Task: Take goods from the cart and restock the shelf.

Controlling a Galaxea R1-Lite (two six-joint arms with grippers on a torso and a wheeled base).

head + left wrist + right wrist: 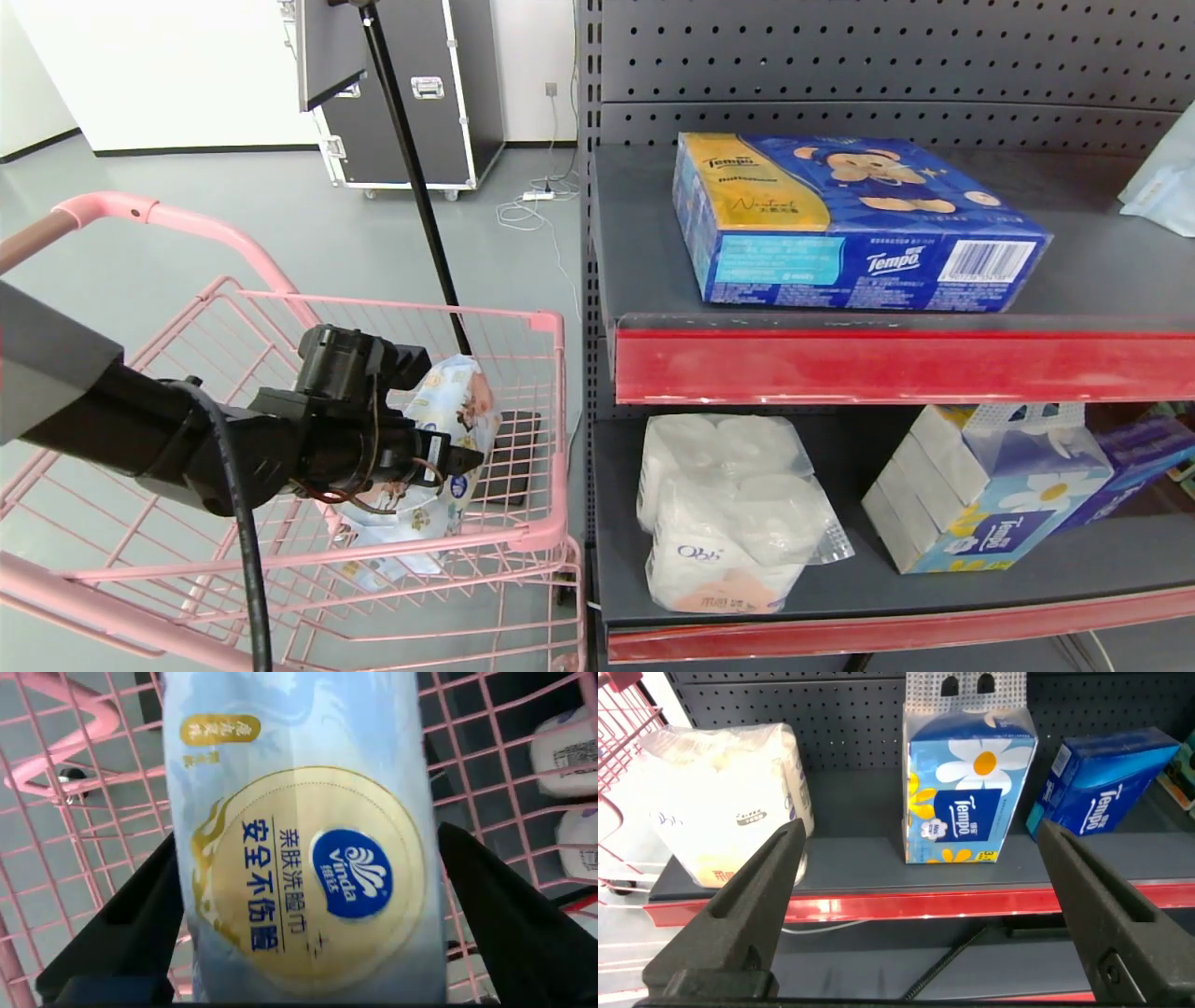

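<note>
in cart (557, 420), tissue pack (462, 397) between open jaws of left gripper (304, 924)

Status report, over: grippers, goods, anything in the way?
Left gripper closing on tissue pack, inside pink cart. Right gripper open, facing lower shelf. Cart wall between pack and shelf.

Bright, even light across the head view, falling from above by the look of the shadows. The white wall (187, 75) is close to burnt out and the grey floor (233, 215) carries a soft sheen. Glare streaks the red strip (896, 364), and under it the lower shelf (1074, 569) sits in shade (the toilet roll pack (728, 513) glints through its wrap). The pegboard (840, 47) lines bow near the right edge. Over at the wrists, the soft pack (299, 859) washes pale at one end, while the left gripper (308, 840) and right gripper (922, 829) read as flat black shapes.
</note>
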